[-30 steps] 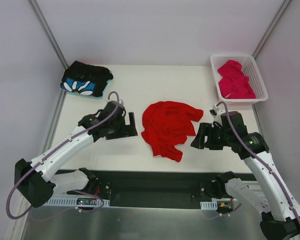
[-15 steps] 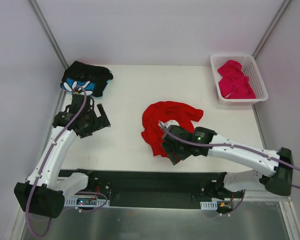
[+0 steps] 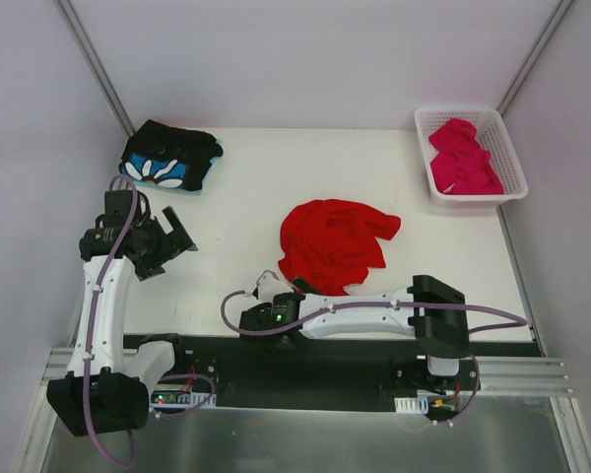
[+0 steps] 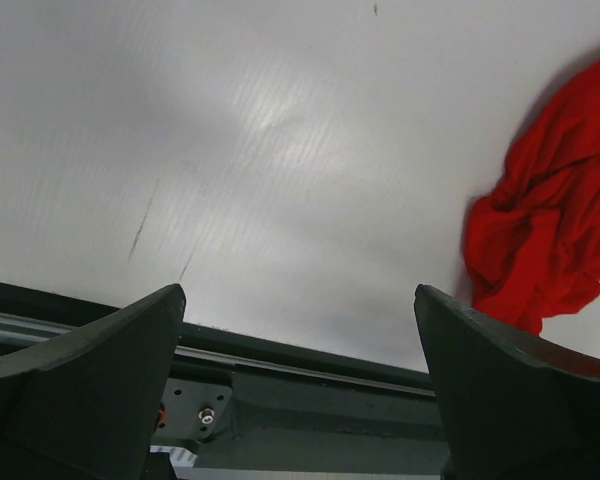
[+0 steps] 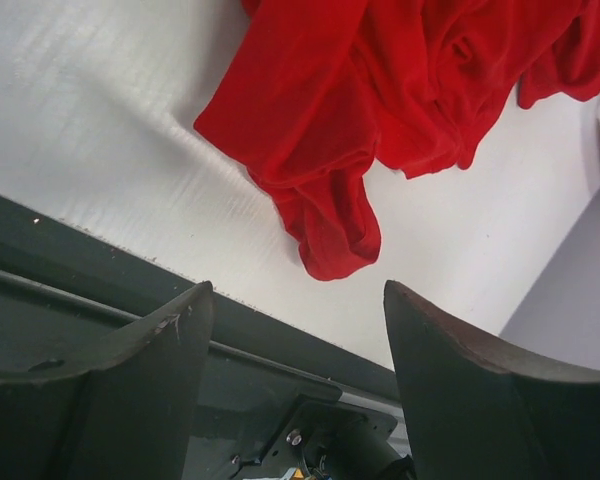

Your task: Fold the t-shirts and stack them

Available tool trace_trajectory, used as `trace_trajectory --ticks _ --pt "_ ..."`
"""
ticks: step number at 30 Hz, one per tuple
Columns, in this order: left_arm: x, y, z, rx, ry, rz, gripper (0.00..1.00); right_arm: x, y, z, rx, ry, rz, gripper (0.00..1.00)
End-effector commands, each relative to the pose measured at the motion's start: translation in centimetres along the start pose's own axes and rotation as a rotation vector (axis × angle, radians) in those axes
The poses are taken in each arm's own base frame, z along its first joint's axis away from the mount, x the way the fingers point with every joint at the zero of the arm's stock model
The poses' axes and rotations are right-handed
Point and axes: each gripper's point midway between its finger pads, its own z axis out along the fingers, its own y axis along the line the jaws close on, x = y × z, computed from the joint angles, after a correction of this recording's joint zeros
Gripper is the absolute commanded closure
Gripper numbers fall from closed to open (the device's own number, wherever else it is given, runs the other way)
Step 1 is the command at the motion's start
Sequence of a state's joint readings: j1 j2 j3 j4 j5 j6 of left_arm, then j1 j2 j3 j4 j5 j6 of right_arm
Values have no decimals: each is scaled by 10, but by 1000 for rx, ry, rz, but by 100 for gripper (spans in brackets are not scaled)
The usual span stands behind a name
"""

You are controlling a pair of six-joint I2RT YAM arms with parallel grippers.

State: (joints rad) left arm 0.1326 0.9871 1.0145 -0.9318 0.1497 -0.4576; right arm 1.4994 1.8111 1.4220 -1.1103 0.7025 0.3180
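Red shirt [image 3: 333, 246] lies crumpled in a loose, soft heap about mid-table, just beyond the right gripper [image 5: 297, 300] and off to the right of the left gripper [image 4: 298, 295], well apart from that one. Both sets of jaws stand apart with nothing between them, the left spread wide and the right a little less so. The table [image 3: 256, 168] is flat, white and matt, with a fine ribbed grain up close and a couple of thin dark scuffs [image 4: 140, 222] ahead of the left gripper. Pale grey walls [image 3: 305, 59] close it in on three sides, with metal posts [image 3: 89, 59] at the far corners. The right gripper hangs low over the black rail [image 3: 315, 357] along the near edge, its arm stretched leftward from its base. Past the left gripper, in the far left corner, the black shirt [image 3: 169, 158] sits as a folded bundle right at the table's edge, blue-and-white flowers showing. Far from both grippers, in the far right corner, a white lattice basket [image 3: 473, 197] holds the pink shirt [image 3: 463, 158], bunched up. Bare tabletop stretches between the left gripper and the red heap, and from the heap to the far wall.
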Motion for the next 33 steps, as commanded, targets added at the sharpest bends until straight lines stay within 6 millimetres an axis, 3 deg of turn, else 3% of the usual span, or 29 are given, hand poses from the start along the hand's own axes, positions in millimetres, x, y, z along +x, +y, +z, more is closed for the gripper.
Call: trace_trajectory --ticks 1,5,12,25,33 --pt "14 -11 -3 80 80 22 1 -2 -16 3 130 -1 -16 29" --pt "13 -15 -6 101 72 21 1 -4 -17 8 181 4 -51 29" --pt "19 -13 -4 106 91 16 1 -16 6 16 214 13 -154 31" --pt "22 -19 -10 138 95 18 1 -15 38 38 181 30 -221 32" --pt "23 -19 -18 135 93 29 1 -23 40 57 195 44 -232 35"
